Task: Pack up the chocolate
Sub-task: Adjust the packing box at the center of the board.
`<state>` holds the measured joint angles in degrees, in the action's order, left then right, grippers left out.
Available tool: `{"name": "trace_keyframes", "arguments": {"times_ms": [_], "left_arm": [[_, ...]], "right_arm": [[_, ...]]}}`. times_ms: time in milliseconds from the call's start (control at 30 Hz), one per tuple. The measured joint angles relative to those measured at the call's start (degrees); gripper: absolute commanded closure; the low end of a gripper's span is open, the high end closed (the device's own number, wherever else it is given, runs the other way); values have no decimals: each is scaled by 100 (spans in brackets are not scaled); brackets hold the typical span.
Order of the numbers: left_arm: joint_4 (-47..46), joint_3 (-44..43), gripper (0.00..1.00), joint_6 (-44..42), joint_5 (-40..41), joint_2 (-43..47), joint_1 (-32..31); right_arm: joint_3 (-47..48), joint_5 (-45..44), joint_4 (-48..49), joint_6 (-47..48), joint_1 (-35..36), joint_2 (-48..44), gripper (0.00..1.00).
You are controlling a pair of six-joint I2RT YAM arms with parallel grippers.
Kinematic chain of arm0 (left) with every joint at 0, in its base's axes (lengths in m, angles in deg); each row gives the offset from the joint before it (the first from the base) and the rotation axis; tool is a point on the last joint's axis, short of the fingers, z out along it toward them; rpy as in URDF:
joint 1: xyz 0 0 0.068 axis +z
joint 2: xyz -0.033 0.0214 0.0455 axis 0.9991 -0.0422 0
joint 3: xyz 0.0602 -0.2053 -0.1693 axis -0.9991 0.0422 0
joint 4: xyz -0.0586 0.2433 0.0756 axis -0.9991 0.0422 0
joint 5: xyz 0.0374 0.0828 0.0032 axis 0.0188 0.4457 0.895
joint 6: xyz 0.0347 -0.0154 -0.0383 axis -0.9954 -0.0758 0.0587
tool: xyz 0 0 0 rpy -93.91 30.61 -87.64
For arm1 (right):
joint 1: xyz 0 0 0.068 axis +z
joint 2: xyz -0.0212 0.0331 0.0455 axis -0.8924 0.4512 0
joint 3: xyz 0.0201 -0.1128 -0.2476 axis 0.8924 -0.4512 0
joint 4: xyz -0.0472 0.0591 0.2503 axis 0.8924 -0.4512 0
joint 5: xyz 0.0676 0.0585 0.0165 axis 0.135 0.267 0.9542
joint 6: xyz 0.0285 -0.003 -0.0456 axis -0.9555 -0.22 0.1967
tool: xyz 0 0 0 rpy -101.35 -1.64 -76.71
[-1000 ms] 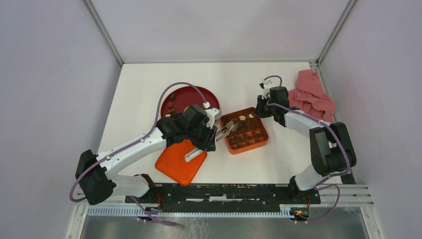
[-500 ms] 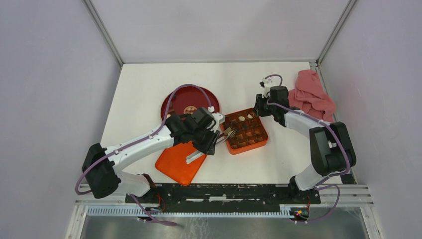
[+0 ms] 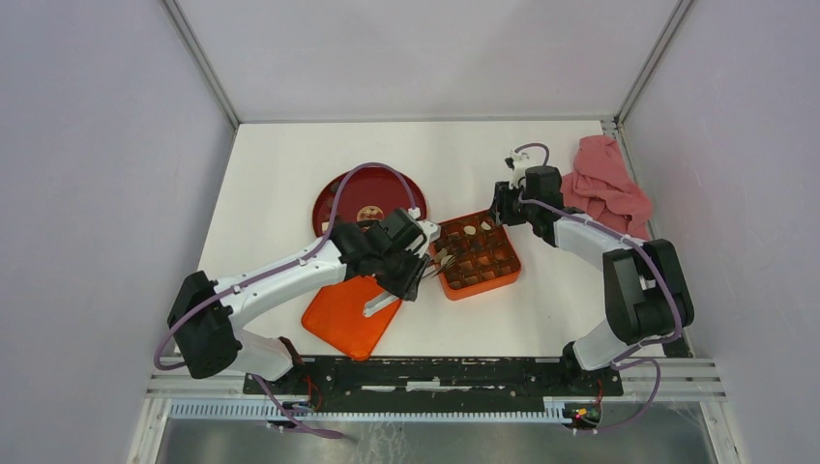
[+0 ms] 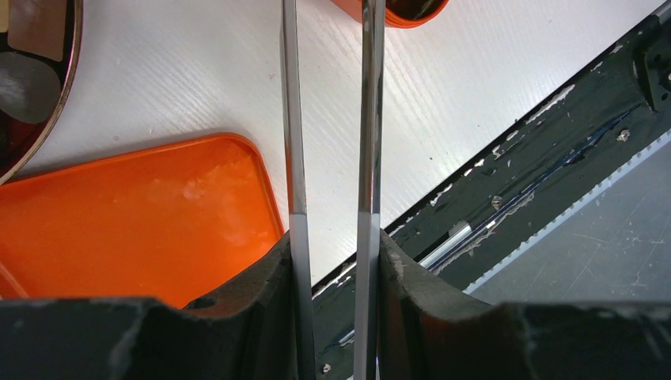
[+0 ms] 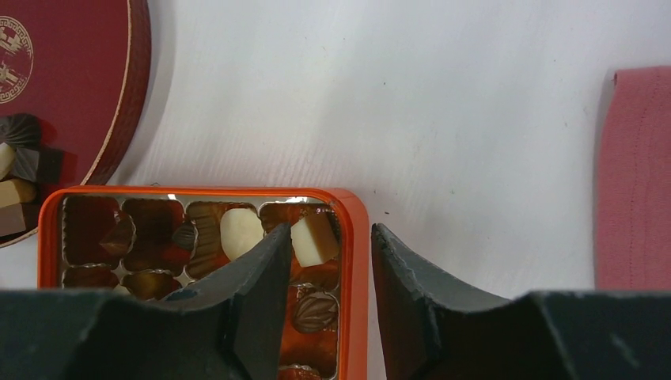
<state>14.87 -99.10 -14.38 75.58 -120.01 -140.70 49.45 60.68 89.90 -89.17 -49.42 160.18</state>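
Left gripper (image 4: pixel 334 237) pinching metal tongs (image 4: pixel 368 119) at the orange box (image 5: pixel 354 237); right gripper (image 5: pixel 332 229) astride its wall, grip indeterminate; keep tips clear of seated chocolate (image 5: pixel 240 231).

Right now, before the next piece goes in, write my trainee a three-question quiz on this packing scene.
1. True or false: the left jaws hold metal tongs.
2. Pick one. What sits between the right jaws? A, the wall of the orange box; B, the pink cloth; C, the orange lid.
3. Short answer: some chocolate pieces are not yet in the box. What do they lie on?

Key: 1 true. 2 A. 3 on the red plate.
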Motion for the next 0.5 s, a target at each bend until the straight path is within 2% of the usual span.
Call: {"name": "trace_keyframes", "arguments": {"times_ms": [367,500], "left_arm": [[166,-72,63,-2,39,-87,-11],[168,-94,61,-2,57,-138,-11]], "right_arm": [[0,22,-2,61,-55,-155,46],[0,26,-4,79,-105,-205,45]]}}
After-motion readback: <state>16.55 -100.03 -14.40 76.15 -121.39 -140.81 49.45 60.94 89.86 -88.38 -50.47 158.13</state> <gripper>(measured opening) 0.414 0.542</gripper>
